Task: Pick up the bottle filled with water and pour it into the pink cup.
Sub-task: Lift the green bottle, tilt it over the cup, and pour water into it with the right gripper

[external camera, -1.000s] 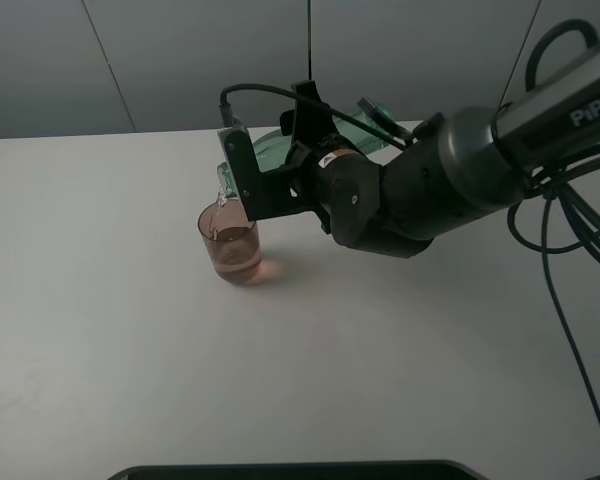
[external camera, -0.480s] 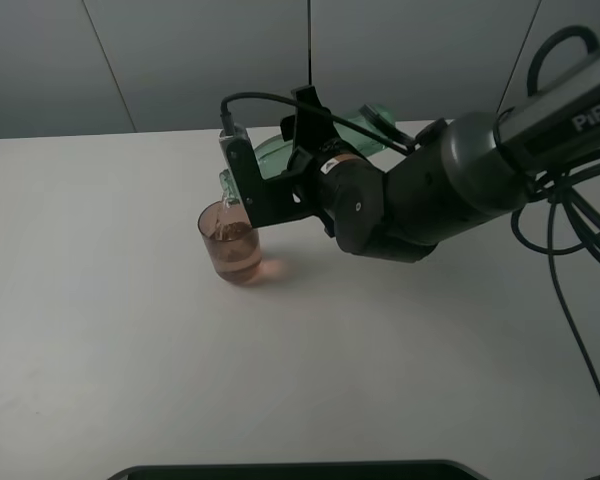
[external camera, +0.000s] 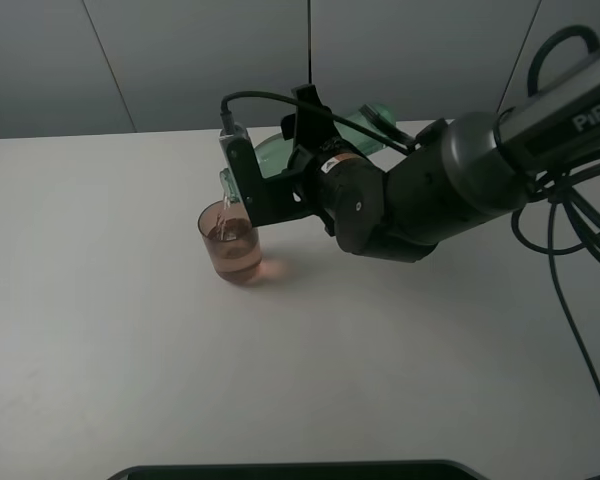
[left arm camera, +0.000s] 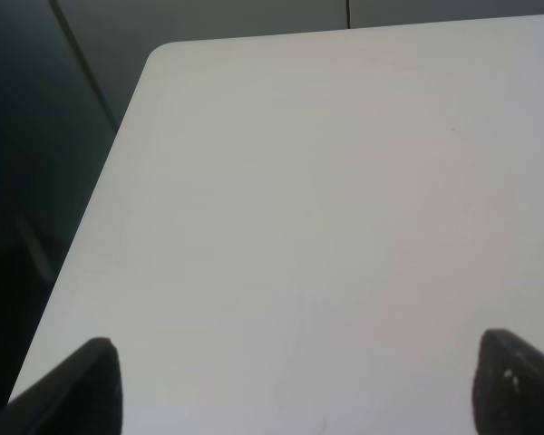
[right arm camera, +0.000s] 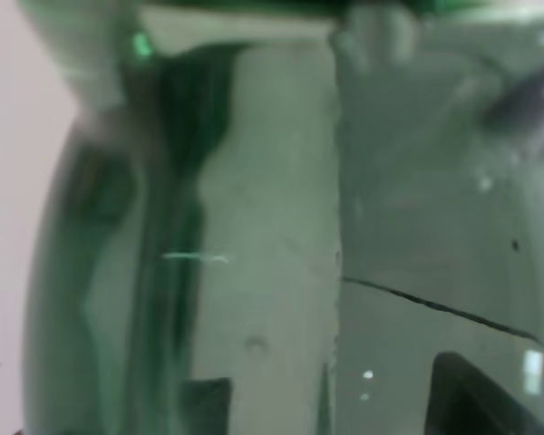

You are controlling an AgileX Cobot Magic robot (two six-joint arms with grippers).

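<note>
Pale grey surface (external camera: 130,350) under a plain grey wall, with the pink cup (external camera: 230,248) upright on it and partly filled. Just above the cup's rim: the mouth of the bottle (external camera: 272,150), tipped close to level. Long axis running from the cup up and away toward the right arm (external camera: 430,195). Mouth pointing down at the cup, base well apart from the cup on its wall-ward side. Pinched across the body by the right jaws, as far as can be judged, with green plastic filling the right wrist view close up. Seemingly a thin thread of water falling from mouth to cup.

Pouring judged under way. Next calls for holding the mouth over the rim while lifting the bottle and tipping it back, without sliding out past the cup's edge.

Left jaws spread and empty, fingertips (left arm camera: 95,381) over bare surface, no cup in that view. Right arm plainly the nearer to the cup.
</note>
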